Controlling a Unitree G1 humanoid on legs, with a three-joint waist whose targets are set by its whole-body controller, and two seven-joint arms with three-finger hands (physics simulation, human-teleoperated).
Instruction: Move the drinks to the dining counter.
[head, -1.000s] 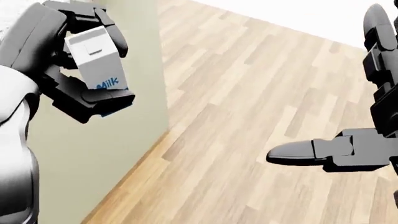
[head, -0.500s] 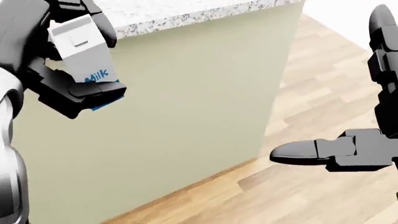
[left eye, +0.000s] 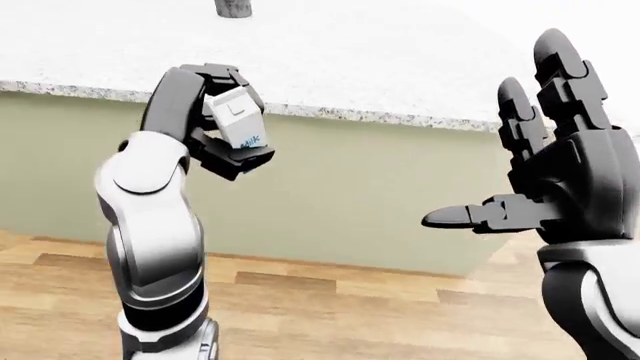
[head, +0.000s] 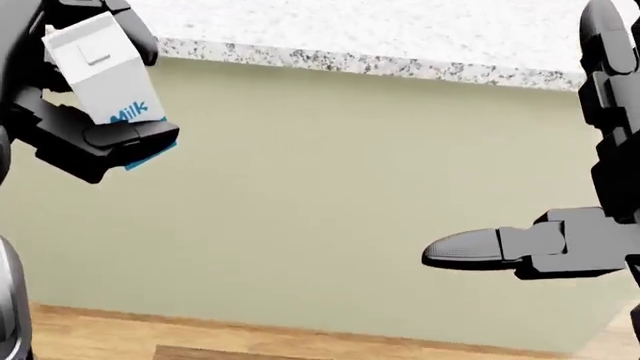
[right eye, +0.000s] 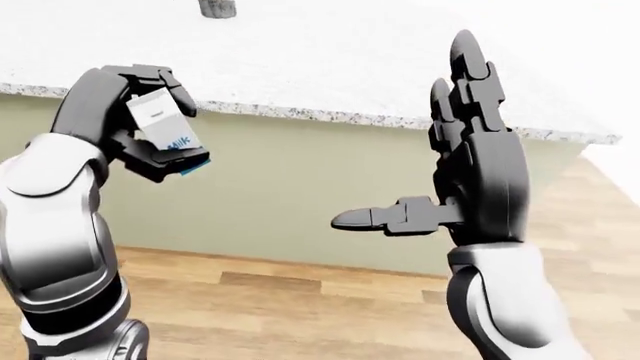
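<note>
The robot's left hand (left eye: 222, 124) was clamped round a small white milk carton (left eye: 236, 120), held raised and slightly tilted just short of the speckled granite dining counter (left eye: 330, 60). Dark fingers (head: 120, 139) wrapped under the carton's base and over its gabled top, leaving the blue "Milk" lettering showing in the head view. The right hand (right eye: 470, 187) carried nothing; its fingers stood spread and upright with the thumb pointing toward the view's left.

The carton appeared to be a rigid-edged paperboard box, probably light for the hand and likely to dent if squeezed hard across its flat faces. Its smooth sides looked liable to slip, so the present hold, with support beneath the base, seemed the safer one. The flat bottom should let it stand steadily once lowered onto the stone.

A dark cylindrical object (left eye: 233, 7), cropped by the left-eye view's top edge, stood on the counter. Below the worktop ran a plain olive-green panel (head: 330, 202), meeting the wooden floor (left eye: 330, 315).
</note>
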